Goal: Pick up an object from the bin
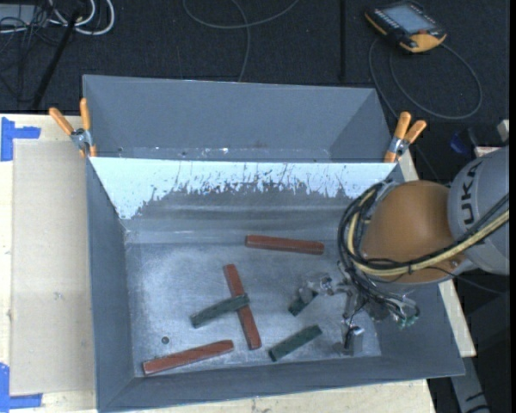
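Green bar [295, 342] slants lower-left to upper-right, just beside the spread-fingered pincer [328, 318].

Along the top of the view, dark carpeted floor [267, 50]. At top right, lying on it, a handheld device [406, 26] with a grey screen and an orange-yellow body. At top left, a tangle of white cables [110, 14]. Between the two, a thin dark cable [232, 26] in a loose loop.

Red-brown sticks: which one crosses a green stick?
The middle red-brown stick, lying across a dark green stick; the other two lie alone, one toward the back, one front-left.
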Action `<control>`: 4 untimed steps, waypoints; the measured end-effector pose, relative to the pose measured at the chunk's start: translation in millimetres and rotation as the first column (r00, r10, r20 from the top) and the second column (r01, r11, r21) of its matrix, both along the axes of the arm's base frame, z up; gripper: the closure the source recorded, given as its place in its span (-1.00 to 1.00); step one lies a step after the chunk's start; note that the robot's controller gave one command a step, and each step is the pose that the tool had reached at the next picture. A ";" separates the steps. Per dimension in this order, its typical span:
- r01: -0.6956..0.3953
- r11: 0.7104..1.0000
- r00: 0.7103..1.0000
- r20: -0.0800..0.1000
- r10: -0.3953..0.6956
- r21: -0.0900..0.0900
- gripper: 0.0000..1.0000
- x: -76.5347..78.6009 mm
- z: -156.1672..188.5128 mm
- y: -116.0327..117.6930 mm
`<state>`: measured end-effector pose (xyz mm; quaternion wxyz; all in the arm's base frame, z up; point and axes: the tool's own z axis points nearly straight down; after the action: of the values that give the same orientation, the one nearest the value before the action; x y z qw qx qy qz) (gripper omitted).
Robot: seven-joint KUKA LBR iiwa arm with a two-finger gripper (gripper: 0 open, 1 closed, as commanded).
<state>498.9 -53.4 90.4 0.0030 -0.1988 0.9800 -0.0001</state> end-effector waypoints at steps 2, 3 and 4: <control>-0.100 0.995 0.995 -0.004 0.100 -0.002 -1.00 -0.2 -20.0 47.4; -0.103 0.995 0.995 -0.007 0.103 -0.001 1.00 -23.0 -15.8 65.3; -0.104 0.995 0.995 -0.007 0.104 -0.001 1.00 -23.0 -15.7 65.3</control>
<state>475.9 11.9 74.7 -0.0005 -0.2495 0.9684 0.0002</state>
